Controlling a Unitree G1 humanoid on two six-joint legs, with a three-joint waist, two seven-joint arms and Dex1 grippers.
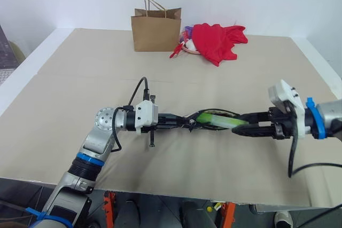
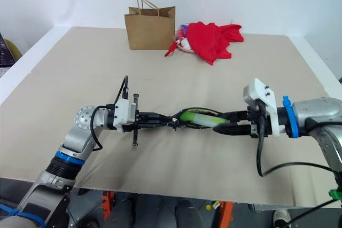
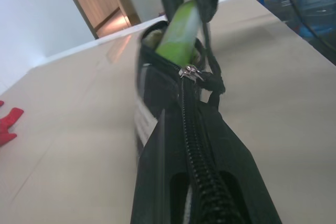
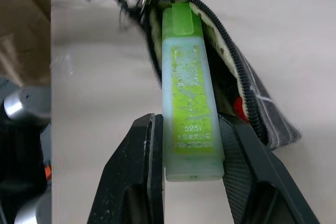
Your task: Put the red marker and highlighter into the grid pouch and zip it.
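Step in hand: loading the stubby light-green highlighter (image 4: 188, 90) into the flat black white-gridded fabric pouch (image 4: 247, 98), held above the table. Right gripper (image 4: 191, 145) fingers clamp the highlighter's rear end; cap end sits inside the open mouth. Left gripper (image 1: 165, 120) is closed on the pouch's zipped end. A red spot inside may be the marker. Next: push deeper, release, then zip.

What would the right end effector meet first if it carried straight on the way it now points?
Probably the grid pouch. The right end effector holds the highlighter with its far end already in the pouch's open mouth, so pushing on would likely seat it deeper; depth inside is unclear.
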